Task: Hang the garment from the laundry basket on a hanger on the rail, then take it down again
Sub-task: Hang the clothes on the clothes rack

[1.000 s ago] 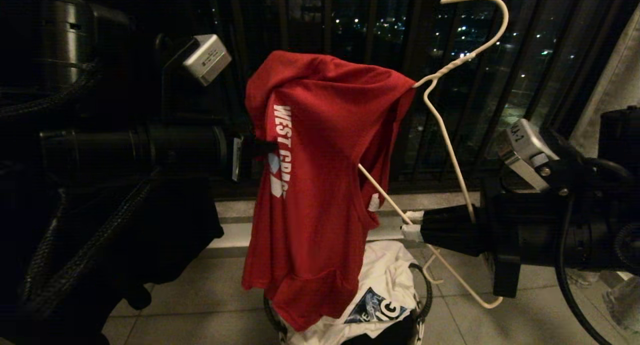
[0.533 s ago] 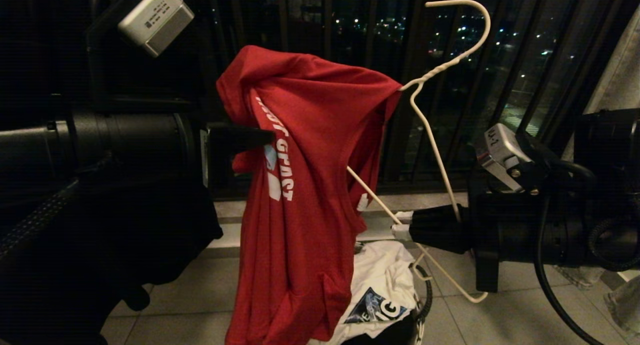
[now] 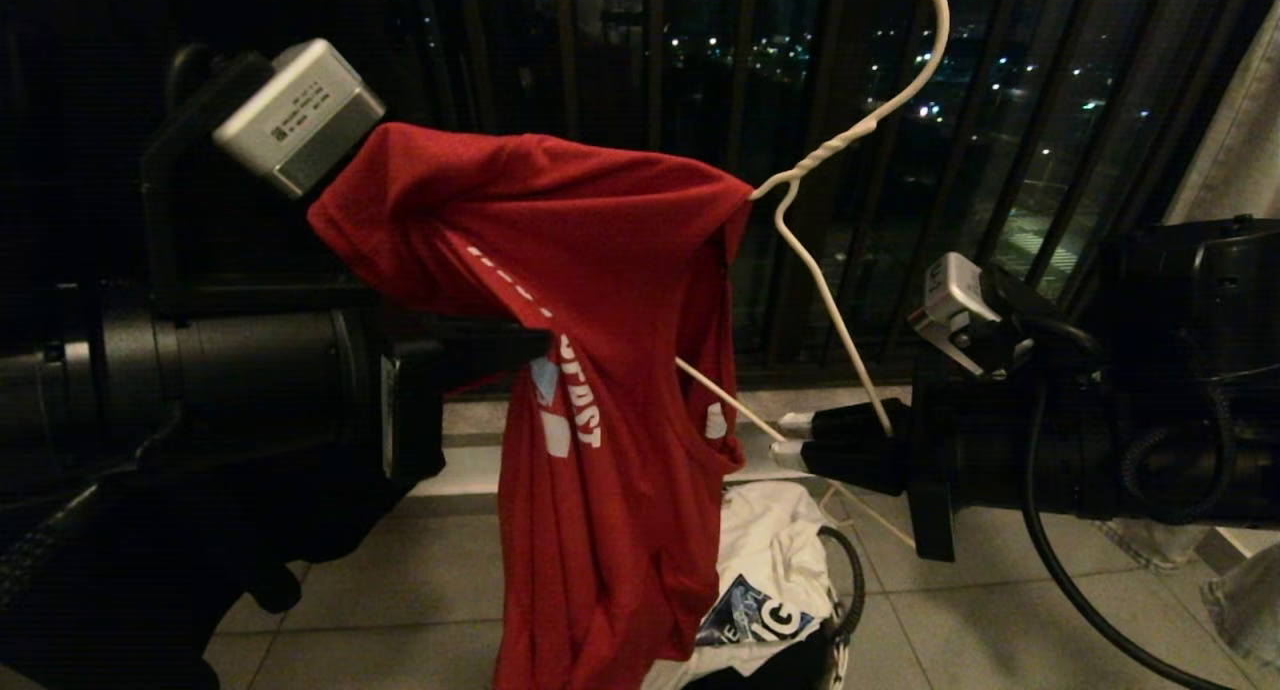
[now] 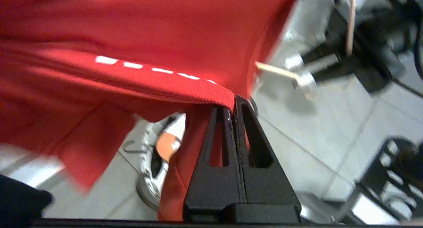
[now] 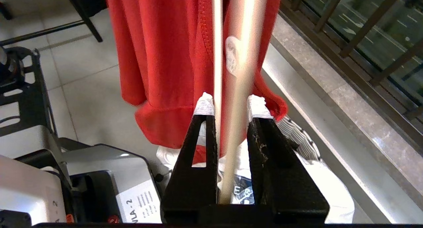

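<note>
- Head view: the garment [image 3: 600, 370] drapes over the hanger [image 3: 850, 140], between left hand [image 3: 535, 342] and right hand [image 3: 790, 438], above the laundry basket [image 3: 845, 580].
- Left wrist view: left hand pressed together, pinching the garment's fold.
- Right wrist view: right hand's fingers [image 5: 205, 104] slightly spread around the hanger's wires.

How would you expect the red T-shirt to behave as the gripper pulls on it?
Likely floppy: the red T-shirt sags in folds from the white wire hanger. Probably light, since that thin wire carries it without visible bending. It may stretch rather than slide: the cloth pulls taut toward the left gripper pinching it.
</note>
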Robot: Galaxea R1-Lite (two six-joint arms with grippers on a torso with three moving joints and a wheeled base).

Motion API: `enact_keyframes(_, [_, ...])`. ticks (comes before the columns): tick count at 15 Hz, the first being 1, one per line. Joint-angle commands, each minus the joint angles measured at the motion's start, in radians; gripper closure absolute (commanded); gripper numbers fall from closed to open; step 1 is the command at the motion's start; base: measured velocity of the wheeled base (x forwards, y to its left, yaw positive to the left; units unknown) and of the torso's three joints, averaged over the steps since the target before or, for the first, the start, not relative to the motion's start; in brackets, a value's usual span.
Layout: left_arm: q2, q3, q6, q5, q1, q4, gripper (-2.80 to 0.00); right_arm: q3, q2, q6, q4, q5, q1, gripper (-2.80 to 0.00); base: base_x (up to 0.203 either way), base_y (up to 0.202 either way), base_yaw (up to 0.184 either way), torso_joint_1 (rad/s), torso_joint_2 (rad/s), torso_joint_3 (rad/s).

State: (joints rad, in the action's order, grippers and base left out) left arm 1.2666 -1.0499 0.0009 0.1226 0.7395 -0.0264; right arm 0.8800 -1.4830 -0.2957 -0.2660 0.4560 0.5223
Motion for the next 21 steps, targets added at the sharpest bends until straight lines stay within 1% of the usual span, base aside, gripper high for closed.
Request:
enact_keyframes(1, [-0.009, 0.034, -0.001, 0.003, 0.031, 0.001, 0.0, 0.006, -0.01, 0.0, -0.002, 0.003, -0.001, 0.0, 0.0, 0.0, 0.0, 0.0, 0.0, 0.0])
enact_keyframes(5, [0.007, 0.06, -0.001, 0.004, 0.043, 0.0, 0.0, 0.005, 0.001, 0.0, -0.002, 0.004, -0.001, 0.0, 0.0, 0.0, 0.0, 0.0, 0.0, 0.0])
enact_keyframes(8, [0.028, 0.058, -0.002, 0.003, 0.068, -0.004, 0.0, 0.004, 0.006, 0.0, -0.001, 0.006, -0.001, 0.0, 0.0, 0.0, 0.0, 0.0, 0.0, 0.0])
enact_keyframes(14, [0.09, 0.029, -0.004, 0.003, 0.07, -0.01, 0.0, 0.004, 0.018, 0.001, 0.002, 0.007, 0.001, 0.0, 0.0, 0.0, 0.0, 0.0, 0.0, 0.0])
enact_keyframes(15, [0.103, 0.02, -0.009, 0.003, 0.07, -0.012, 0.0, 0.005, 0.02, 0.003, 0.002, 0.007, 0.001, 0.0, 0.0, 0.0, 0.0, 0.0, 0.0, 0.0])
enact_keyframes(16, [0.111, 0.012, -0.032, 0.003, 0.072, -0.012, 0.0, 0.005, 0.022, 0.014, 0.0, 0.007, 0.001, 0.0, 0.0, 0.0, 0.0, 0.0, 0.0, 0.0])
enact_keyframes(18, [0.108, 0.002, -0.041, 0.0, 0.081, -0.011, 0.0, 0.008, 0.023, 0.026, -0.002, 0.006, -0.001, 0.0, 0.0, 0.0, 0.0, 0.0, 0.0, 0.0])
enact_keyframes(21, [0.099, 0.001, -0.041, -0.054, 0.08, -0.009, 0.0, 0.013, 0.021, 0.027, -0.002, 0.006, -0.001, 0.0, 0.0, 0.0, 0.0, 0.0, 0.0, 0.0])
